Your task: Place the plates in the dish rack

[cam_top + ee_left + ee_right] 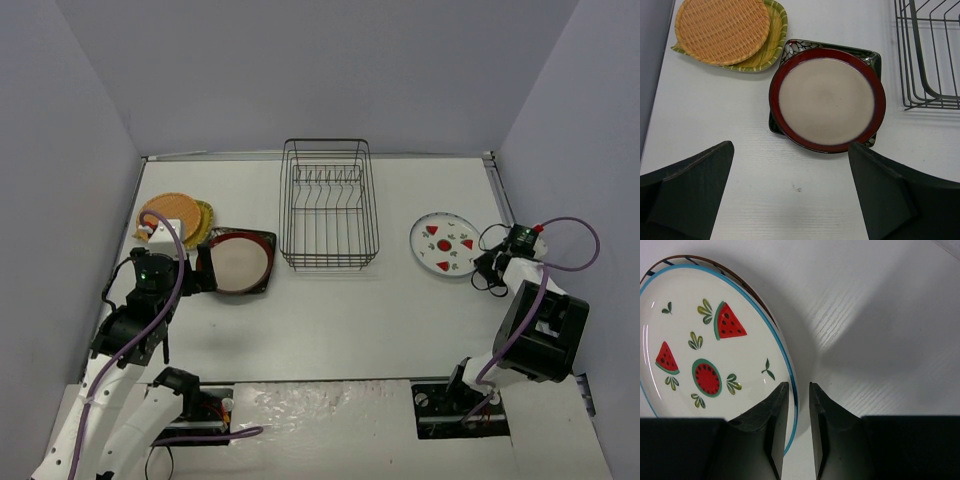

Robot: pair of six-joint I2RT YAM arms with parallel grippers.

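Observation:
The white plate with red watermelon marks (445,243) (705,340) lies right of the dish rack (328,205) (930,55), on top of a black-striped plate (690,260) of which only the edge shows. My right gripper (480,265) (797,385) has its jaws drawn narrow astride this plate's right rim, one finger over its face and one outside. Left of the rack, a red-rimmed cream plate (240,262) (827,100) rests on a dark square plate (795,47). My left gripper (200,270) (790,150) hangs wide open and empty just short of it.
An orange woven plate (172,210) (722,30) sits on a yellow-green plate (207,222) (775,45) at the far left. The wire rack holds nothing between its prongs. Grey walls close in the table on three sides.

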